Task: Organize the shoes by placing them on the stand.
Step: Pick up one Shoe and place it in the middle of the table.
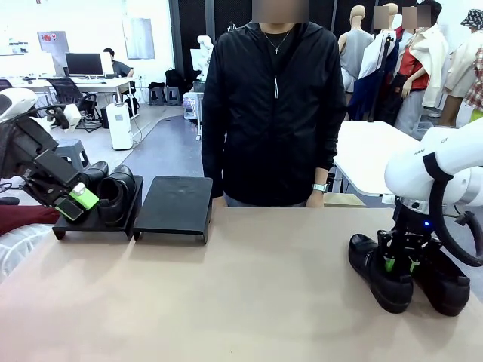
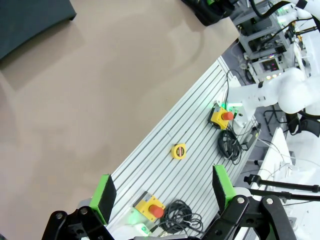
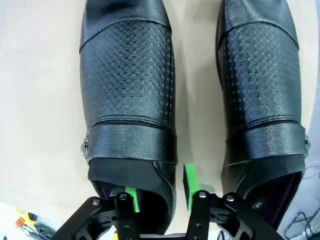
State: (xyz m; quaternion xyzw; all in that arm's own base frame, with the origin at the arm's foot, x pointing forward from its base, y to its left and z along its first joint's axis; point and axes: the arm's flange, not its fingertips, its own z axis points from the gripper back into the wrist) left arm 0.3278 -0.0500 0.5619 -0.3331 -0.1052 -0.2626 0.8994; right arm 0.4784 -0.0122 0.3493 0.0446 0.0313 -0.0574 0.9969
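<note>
Two black shoes [image 1: 115, 193] sit as a pair on the left panel of the black stand [image 1: 175, 202]; its right panel is bare. My left gripper [image 1: 78, 202] hovers open just in front of that pair, and its wrist view shows open green pads [image 2: 106, 195] over the table edge. On the table at the right lie two more shoes, the left one [image 1: 379, 273] [image 3: 127, 85] and the right one [image 1: 447, 285] [image 3: 260, 85]. My right gripper [image 1: 400, 264] [image 3: 160, 192] is down at the left shoe's heel. It straddles the inner side wall, one pad inside the opening and one between the shoes, with a gap still showing.
A person in a black jacket [image 1: 272, 105] stands at the far side, hands behind the table edge. A corner of the stand [image 2: 30, 20] shows in the left wrist view. Below the table edge lie a ribbed rail with yellow button boxes [image 2: 222, 116] and cables.
</note>
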